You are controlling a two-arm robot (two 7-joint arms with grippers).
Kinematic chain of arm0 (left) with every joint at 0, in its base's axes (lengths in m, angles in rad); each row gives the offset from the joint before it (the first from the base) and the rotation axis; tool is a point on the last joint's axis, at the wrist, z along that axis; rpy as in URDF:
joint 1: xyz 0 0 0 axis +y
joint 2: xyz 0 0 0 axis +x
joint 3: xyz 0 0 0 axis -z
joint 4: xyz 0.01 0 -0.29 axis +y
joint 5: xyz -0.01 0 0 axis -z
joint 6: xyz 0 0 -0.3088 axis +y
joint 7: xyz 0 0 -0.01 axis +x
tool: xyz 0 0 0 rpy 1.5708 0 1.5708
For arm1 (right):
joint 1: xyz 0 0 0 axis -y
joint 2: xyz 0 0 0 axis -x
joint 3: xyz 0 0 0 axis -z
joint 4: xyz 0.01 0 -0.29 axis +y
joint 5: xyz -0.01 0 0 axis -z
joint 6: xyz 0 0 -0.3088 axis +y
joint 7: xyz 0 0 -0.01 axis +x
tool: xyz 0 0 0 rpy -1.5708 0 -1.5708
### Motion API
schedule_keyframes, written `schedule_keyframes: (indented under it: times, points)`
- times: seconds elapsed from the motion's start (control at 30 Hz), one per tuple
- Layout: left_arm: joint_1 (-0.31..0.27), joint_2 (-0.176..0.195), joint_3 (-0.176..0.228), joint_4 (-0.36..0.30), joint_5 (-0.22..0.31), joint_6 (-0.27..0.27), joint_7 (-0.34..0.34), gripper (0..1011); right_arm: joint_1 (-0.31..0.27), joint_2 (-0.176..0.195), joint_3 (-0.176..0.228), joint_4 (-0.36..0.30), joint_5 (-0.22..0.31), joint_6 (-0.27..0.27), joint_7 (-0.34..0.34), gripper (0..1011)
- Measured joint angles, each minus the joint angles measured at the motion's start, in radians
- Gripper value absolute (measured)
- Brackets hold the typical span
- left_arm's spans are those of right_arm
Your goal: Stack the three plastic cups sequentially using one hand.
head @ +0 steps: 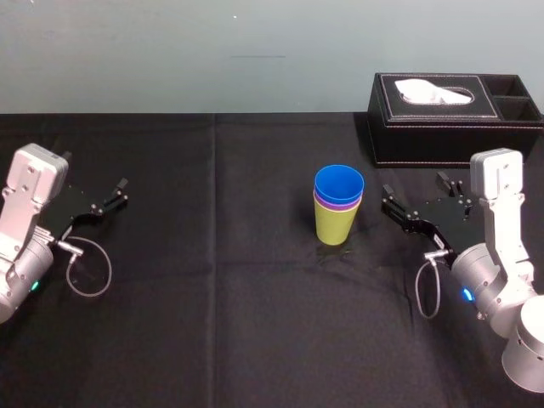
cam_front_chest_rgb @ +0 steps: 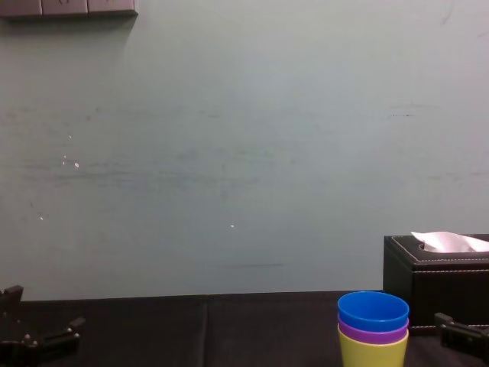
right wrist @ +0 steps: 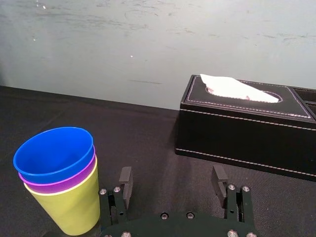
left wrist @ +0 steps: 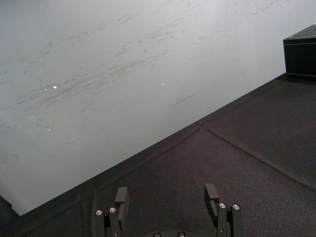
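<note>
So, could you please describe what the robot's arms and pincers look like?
Both arms, left arm and right arm, have silver-grey rounded casings, each with a small lit dot and a looping grey cable. The left pincer and right pincer are black, flat-plated, with two jointed fingers and silver screws.

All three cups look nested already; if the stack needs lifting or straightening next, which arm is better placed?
Right. The right gripper sits open just beside the cup stack, on its right. The left gripper is open too, but far off to the left, so it would probably need a much longer reach.
</note>
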Motion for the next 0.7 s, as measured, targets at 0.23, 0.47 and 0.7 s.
schedule_keyframes:
  times: [0.23, 0.47, 0.7]
  points:
    - [0.000, 0.000, 0.000, 0.000, 0.000, 0.000, 0.000, 1011, 0.000, 0.000, 0.000, 0.000, 0.000, 0.000, 0.000, 1000]
    - [0.000, 0.000, 0.000, 0.000, 0.000, 0.000, 0.000, 1011, 0.000, 0.000, 0.000, 0.000, 0.000, 0.000, 0.000, 1000]
    - [0.000, 0.000, 0.000, 0.000, 0.000, 0.000, 0.000, 1012, 0.000, 0.000, 0.000, 0.000, 0.000, 0.000, 0.000, 1000]
